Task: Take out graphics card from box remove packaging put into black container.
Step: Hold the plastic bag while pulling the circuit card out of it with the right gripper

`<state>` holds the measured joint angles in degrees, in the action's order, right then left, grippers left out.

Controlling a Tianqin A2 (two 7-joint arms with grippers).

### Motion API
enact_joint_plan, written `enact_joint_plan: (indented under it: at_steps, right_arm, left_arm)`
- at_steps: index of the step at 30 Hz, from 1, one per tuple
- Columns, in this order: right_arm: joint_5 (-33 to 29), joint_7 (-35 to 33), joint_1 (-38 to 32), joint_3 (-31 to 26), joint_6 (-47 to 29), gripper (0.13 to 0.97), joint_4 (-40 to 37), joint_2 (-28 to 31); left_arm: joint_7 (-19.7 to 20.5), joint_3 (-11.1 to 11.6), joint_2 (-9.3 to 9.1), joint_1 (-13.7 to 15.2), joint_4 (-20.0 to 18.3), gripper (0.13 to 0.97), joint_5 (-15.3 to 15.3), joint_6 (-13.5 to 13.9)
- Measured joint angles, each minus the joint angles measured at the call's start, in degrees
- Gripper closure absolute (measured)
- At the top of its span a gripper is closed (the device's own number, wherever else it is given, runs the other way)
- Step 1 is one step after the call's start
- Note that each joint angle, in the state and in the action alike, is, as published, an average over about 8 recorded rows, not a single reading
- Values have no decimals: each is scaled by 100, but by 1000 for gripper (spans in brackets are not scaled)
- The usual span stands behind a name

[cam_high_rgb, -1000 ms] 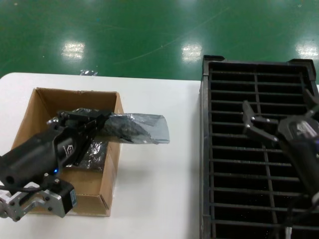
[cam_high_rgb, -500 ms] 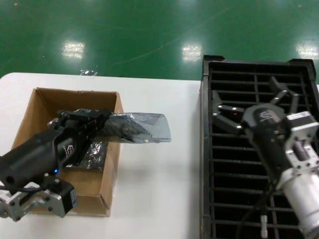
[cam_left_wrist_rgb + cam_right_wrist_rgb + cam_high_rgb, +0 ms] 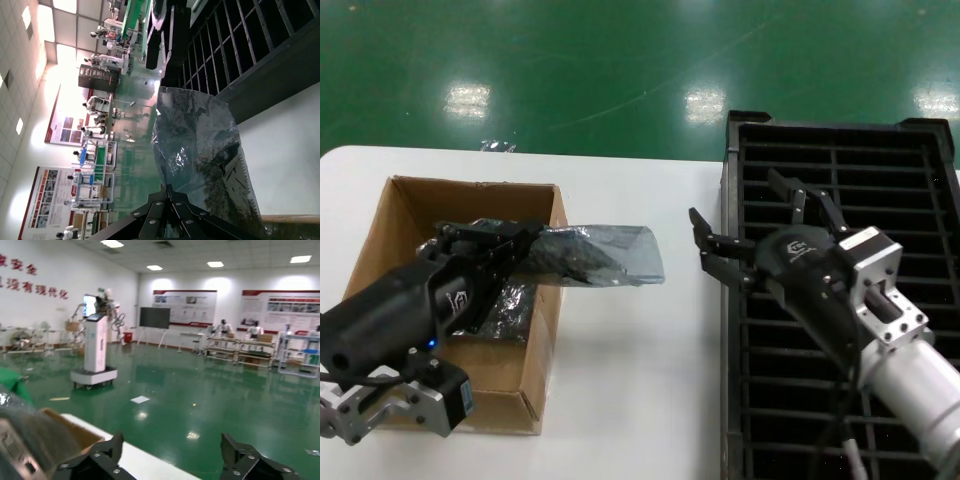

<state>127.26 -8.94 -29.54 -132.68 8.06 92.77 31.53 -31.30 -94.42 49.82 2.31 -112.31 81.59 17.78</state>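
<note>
Over the black container's (image 3: 840,160) edge, right tool (image 3: 752,232) spread wide, nearer the packaging (image 3: 605,255), left tool (image 3: 505,243) still gripping it.

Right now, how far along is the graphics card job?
Early. Done: the left gripper has a bagged card, the packaging on it, gripped and held out over the rim of the box. In hand: the right gripper, fingers open, sits at the near edge of the black container, facing the bag's free end. Left: pull the bag off and slot the card in; the visible slots look empty.
</note>
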Motion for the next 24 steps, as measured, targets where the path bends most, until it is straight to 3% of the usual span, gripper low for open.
enact_joint_plan:
  at_steps: [9,15,24]
  right_arm:
    - [-353,477,-10,120,-930,485,-90,492]
    - [-781,664,98,381,-1660,649,-121,371]
    - [-1420,916,116,564,-2502,820,-249,82]
  left_arm:
    - [0,0,0,0,0,958,0,0]
    - [0,0,0,0,0,958,0,0]
    - [0,0,0,0,0,958,0,0]
